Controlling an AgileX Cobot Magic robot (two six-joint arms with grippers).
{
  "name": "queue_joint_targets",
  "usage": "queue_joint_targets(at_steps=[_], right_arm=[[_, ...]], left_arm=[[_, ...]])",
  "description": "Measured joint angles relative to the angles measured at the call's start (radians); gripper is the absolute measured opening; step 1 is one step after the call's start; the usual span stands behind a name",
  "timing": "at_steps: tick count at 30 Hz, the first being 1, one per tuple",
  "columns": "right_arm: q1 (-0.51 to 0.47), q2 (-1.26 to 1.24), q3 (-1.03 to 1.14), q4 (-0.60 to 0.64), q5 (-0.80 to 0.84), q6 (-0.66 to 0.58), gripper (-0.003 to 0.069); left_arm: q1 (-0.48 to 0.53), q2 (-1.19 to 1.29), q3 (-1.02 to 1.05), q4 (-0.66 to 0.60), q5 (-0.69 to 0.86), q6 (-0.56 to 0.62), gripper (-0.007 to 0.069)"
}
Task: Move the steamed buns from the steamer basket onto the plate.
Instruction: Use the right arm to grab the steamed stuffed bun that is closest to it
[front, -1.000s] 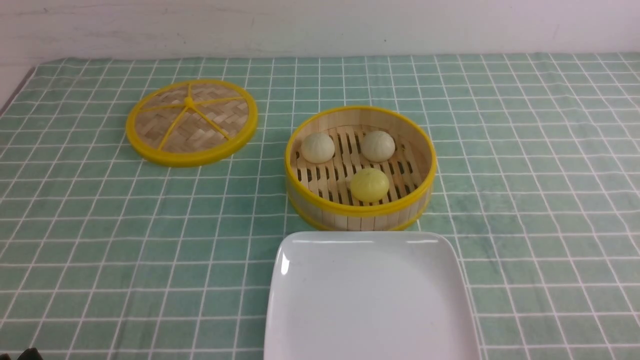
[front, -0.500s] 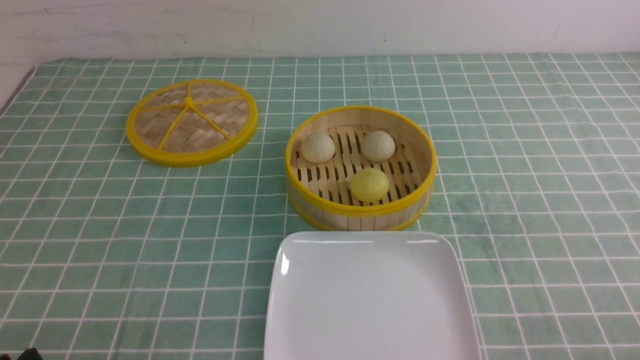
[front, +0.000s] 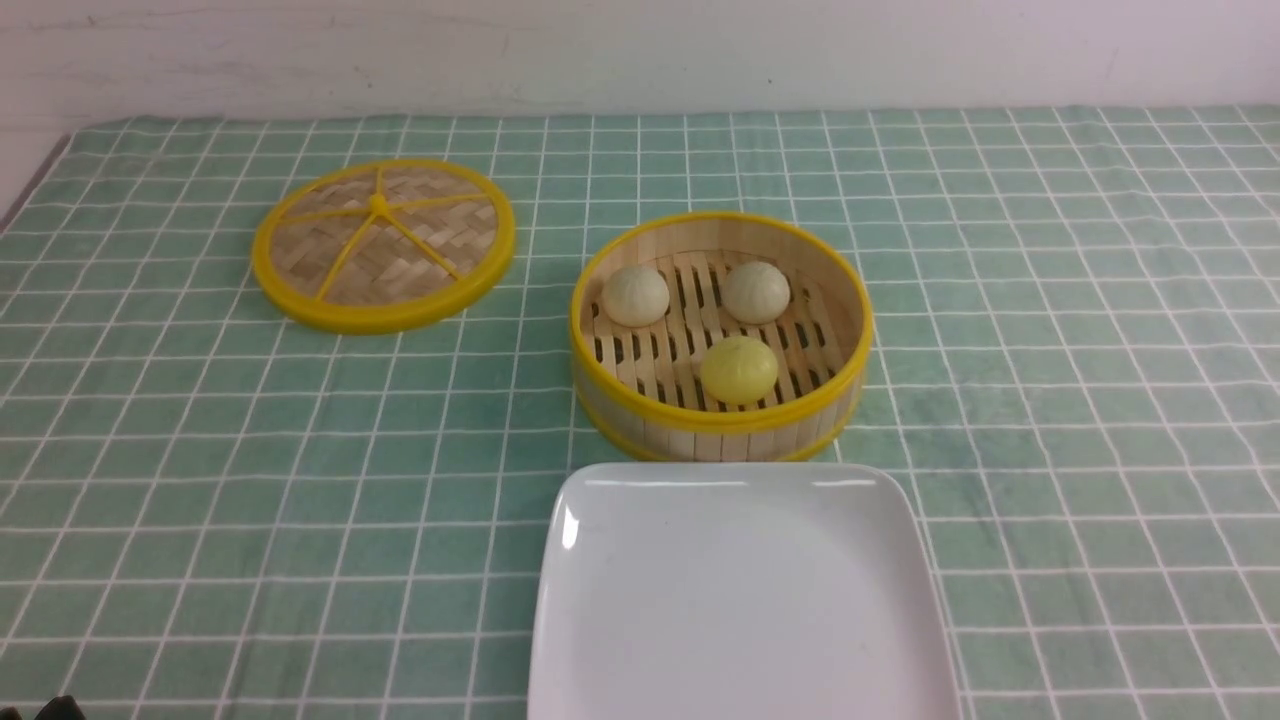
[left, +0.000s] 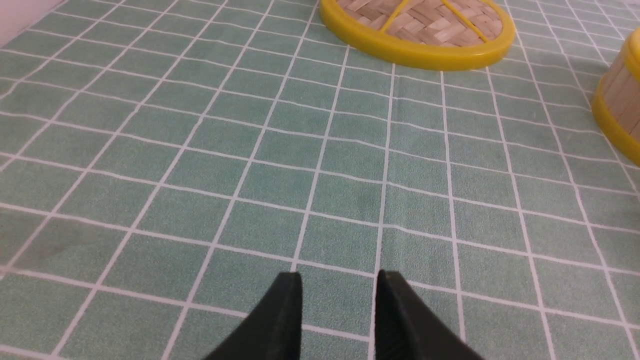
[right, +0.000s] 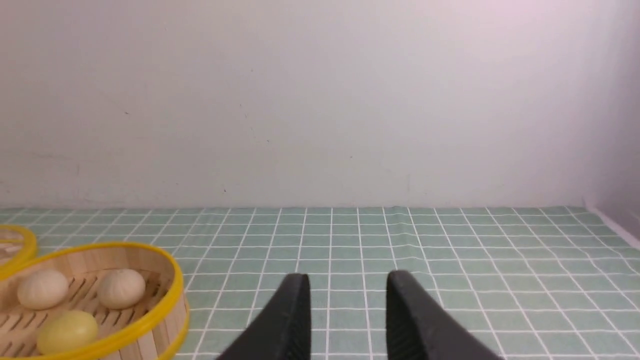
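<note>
Left fingers (left: 290, 305) are standing apart over the green checked tabletop (left: 210, 150), gripping nothing; right fingers (right: 297, 300) are standing likewise apart. Three buns (front: 755, 291), one yellow bun (front: 739, 369) nearest, are sitting inside the basket (front: 720, 428). Plate (front: 740, 600) is lying just before it, near edge cut off by the front view. Lid (front: 383, 243) is lying apart, leftward.

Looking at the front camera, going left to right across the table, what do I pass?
woven lid → left off-white bun → right off-white bun. Both buns sit in the steamer basket. The yellow bun and the plate overlap these sideways, so they are left out.
</note>
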Motion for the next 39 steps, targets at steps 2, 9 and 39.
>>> queue_joint_targets(at_steps=[2,9,39], right_arm=[[0.0,0.0,0.0,0.028,0.015,0.006,0.024],[0.0,0.0,0.0,0.065,0.005,0.013,0.024],[0.0,0.0,0.0,0.098,0.117,0.021,0.024]], left_arm=[[0.0,0.0,0.0,0.0,0.0,0.0,0.024],[0.0,0.0,0.0,0.0,0.0,0.0,0.024],[0.0,0.0,0.0,0.0,-0.01,0.0,0.024]])
